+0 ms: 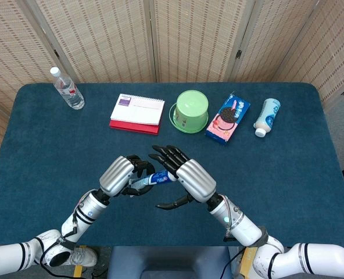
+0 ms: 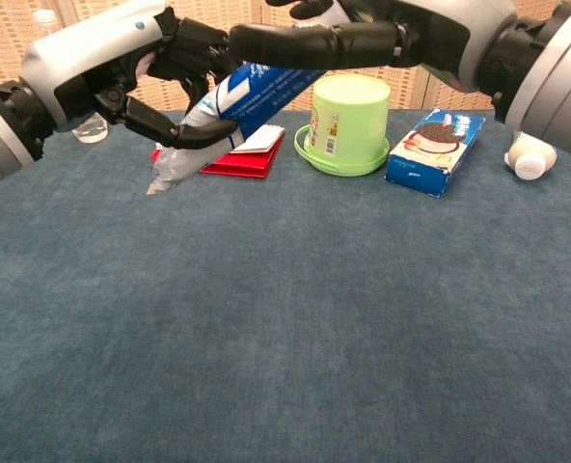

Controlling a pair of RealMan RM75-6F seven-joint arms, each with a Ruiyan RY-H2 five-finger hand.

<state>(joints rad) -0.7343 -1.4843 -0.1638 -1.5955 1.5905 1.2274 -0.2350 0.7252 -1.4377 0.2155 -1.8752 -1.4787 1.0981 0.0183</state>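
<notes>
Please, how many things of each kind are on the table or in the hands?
Bottles: 2 (clear, white)
Notebook: 1
Green cup: 1
Cookie box: 1
Tube, held in left hand: 1
Total: 6

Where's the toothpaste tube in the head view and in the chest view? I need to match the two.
Head view: toothpaste tube sits near picture centre, above the table, between the left hand and the right hand.
Chest view: upper left, slanting down to the left, gripped by the left hand.
Shared landmark: the green cup, upside down behind the tube in both.
</notes>
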